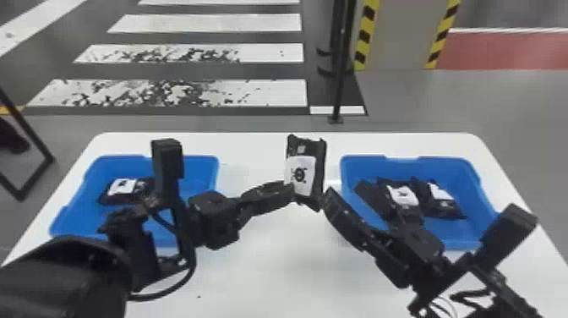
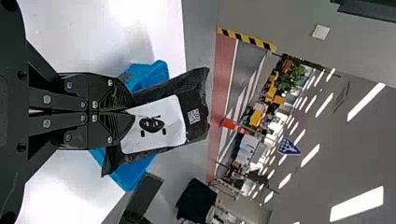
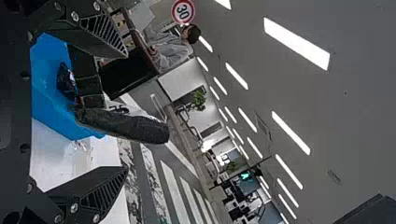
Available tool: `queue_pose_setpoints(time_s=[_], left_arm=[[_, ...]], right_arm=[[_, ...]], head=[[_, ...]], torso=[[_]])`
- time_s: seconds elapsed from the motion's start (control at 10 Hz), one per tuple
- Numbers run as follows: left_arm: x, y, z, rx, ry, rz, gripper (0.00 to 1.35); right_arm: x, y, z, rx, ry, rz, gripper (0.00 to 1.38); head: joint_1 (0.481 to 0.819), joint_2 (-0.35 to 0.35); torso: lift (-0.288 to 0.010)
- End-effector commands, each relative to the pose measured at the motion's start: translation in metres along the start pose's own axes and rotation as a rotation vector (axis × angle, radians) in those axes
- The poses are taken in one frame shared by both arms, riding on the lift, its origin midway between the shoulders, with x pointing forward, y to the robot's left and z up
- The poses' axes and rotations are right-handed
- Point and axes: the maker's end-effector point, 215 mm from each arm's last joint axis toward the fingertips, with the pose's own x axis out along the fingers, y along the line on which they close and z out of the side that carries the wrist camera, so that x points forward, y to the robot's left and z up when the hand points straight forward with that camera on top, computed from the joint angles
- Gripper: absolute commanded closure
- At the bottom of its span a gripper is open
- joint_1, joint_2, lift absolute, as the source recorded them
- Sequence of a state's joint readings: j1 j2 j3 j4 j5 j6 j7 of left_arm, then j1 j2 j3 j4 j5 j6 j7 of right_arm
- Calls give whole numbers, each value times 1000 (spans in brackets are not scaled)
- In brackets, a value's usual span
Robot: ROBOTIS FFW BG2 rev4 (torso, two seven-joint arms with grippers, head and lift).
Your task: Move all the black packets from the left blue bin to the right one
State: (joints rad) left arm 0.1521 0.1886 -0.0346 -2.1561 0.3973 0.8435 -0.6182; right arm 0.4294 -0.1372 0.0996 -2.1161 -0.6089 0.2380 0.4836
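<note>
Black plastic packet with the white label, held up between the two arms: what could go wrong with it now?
The black plastic packet might slip or twist, since the left black pincer grips it only near its lower end.

The right black pincer is open around it; closing off-centre could knock or crumple it.

If the left lets go too early, it would likely land on the white table, between the bins.

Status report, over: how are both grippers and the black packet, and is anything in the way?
Left gripper shut on raised black packet. Right gripper open beside it. Left arm partly hides left blue bin, one more packet visible inside.
</note>
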Motion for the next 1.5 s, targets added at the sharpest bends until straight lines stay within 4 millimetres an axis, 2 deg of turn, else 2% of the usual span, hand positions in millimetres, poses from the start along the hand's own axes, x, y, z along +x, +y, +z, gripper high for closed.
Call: queue_pose_setpoints(time_s=[0.0, 0.3, 0.4, 0.5, 0.6, 0.7, 0.8, 0.9, 1.1, 1.2, 1.3, 1.4], left_arm=[[8, -17, -5, -12, 8, -42, 1170], [16, -37, -6, -22, 7, -96, 1170], [19, -45, -8, -30, 10, -115, 1170], [21, -51, -11, -34, 19, -128, 1170], [23, -54, -13, -39, 24, -136, 1170], [22, -55, -17, -45, 29, -137, 1168], [22, -55, -17, -46, 31, -137, 1168], [22, -55, -15, -44, 27, -138, 1168], [22, -57, -16, -59, 21, -144, 1161], [20, -59, -16, -88, 5, -148, 967], [14, -51, -21, -123, -5, -123, 427], [9, -45, -25, -137, -8, -108, 122]], right_arm=[[6, -8, 5, -1, -5, 0, 176], [11, -31, 8, -11, -3, -31, 177], [14, -33, 12, -14, -9, -33, 183], [16, -34, 18, -16, -18, -32, 246], [16, -36, 13, 14, -10, -35, 699], [17, -37, 10, 36, -8, -40, 987], [17, -37, 5, 65, -4, -41, 1055], [17, -38, 6, 58, -6, -44, 1308], [17, -38, 11, 54, -21, -44, 1279], [18, -37, 13, 53, -25, -41, 1279], [16, -46, 16, 47, -30, -58, 1279], [15, -57, 18, 38, -31, -78, 1279]], head=[[695, 4], [695, -52], [695, -67], [695, -75], [695, -87], [695, -96], [695, -98], [695, -96], [695, -96], [695, -98], [695, -99], [695, -99]], torso=[[-140], [-140], [-140], [-140], [-140], [-140], [-140], [-140], [-140], [-140], [-140], [-140]])
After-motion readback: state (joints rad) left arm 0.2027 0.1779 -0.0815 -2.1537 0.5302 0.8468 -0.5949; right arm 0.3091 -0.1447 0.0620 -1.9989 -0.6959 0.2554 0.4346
